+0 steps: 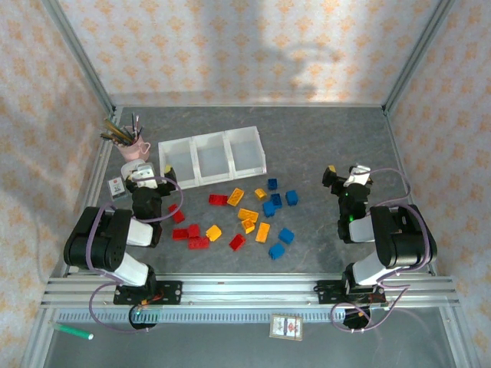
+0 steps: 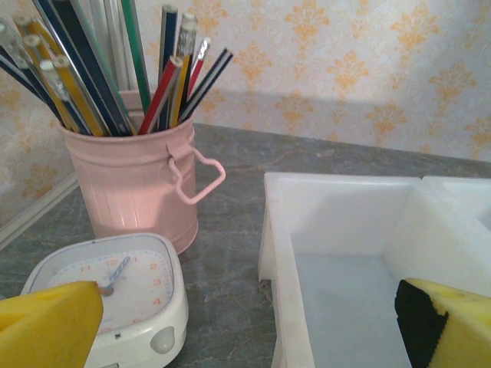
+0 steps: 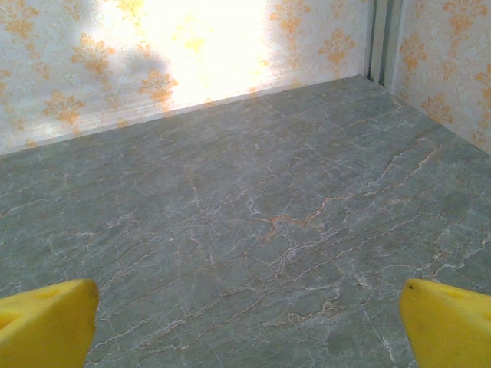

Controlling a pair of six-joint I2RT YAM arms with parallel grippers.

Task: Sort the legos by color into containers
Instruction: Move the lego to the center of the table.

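the top view looks down from above and behind both arm bases point(image 1: 146, 291), facing the far wall point(image 1: 245, 46) over the whole bench point(image 1: 322, 146). the left wrist view sits low and close at the bench's far left, looking between its own fingertips point(image 2: 46, 322) at the pink cup point(image 2: 134, 184), the clock point(image 2: 115, 291) and the end of the containers point(image 2: 337, 207) (all seen small from the top too). the right wrist view, equally low, faces across the bench toward the far right corner post point(image 3: 381, 38).
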